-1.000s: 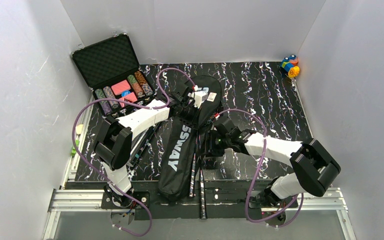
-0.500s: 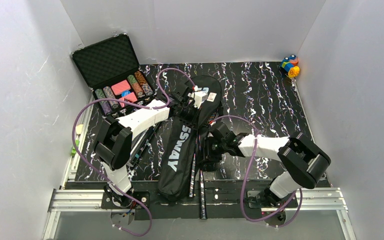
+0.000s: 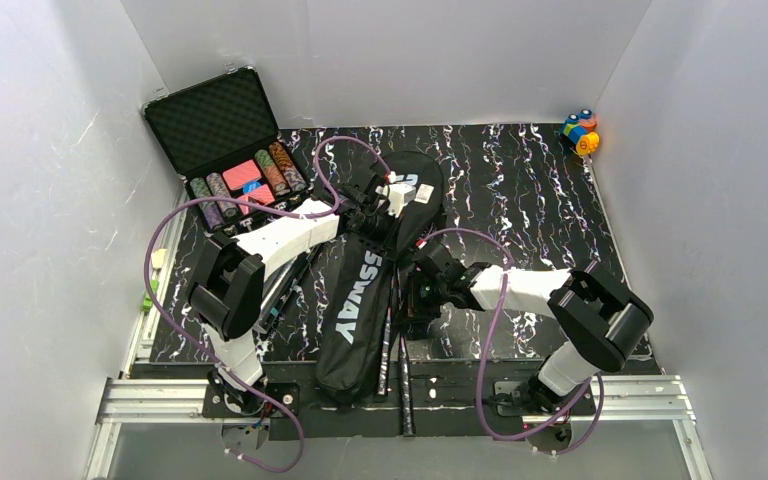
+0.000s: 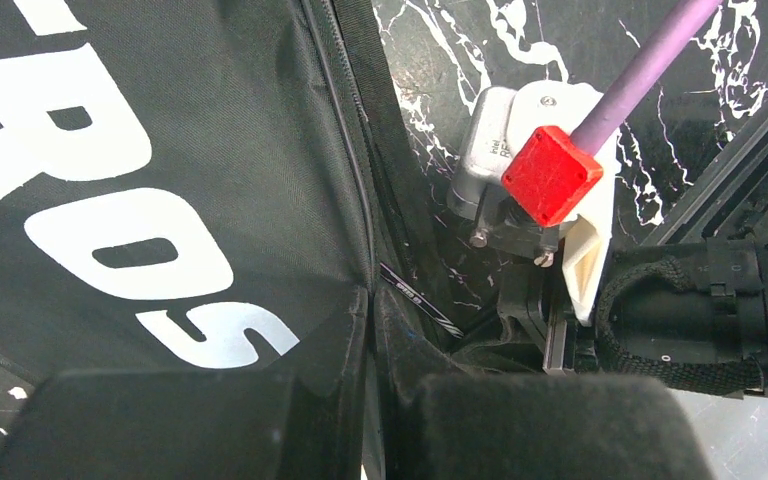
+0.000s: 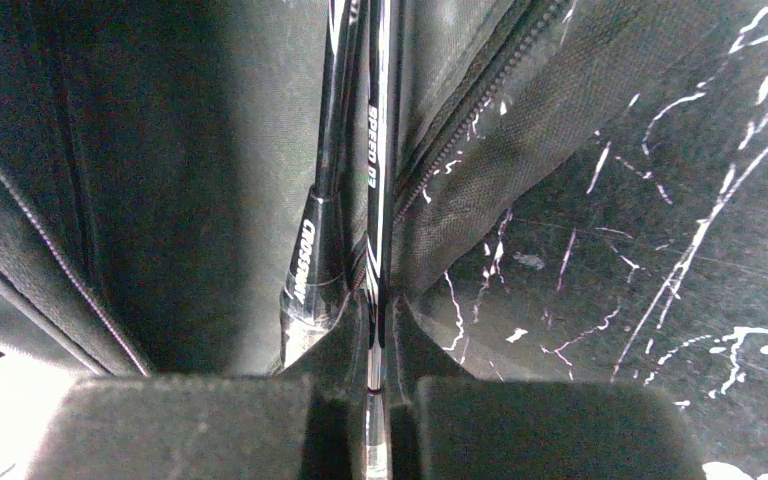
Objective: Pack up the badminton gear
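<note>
From the top view we cannot read our grips at the CROSSWAY bag (image 3: 355, 300), yet the wrist views show the right gripper (image 5: 372, 405) pinched tight on a racket shaft (image 5: 378, 200) at the bag's open side, and the left gripper (image 4: 372, 400) clamped on the bag's fabric.

A robotics lab test cell: plain white panels (image 3: 40, 200) wall in a black marbled table (image 3: 520, 170) on 3 sides, while the left arm (image 3: 280, 235) and right arm (image 3: 530, 287), trailing purple cables (image 4: 640, 70), are bolted to an aluminium rail (image 3: 150, 395).

one bag (image 3: 353, 300), two rackets (image 3: 404, 392), one case (image 3: 215, 125)
</note>
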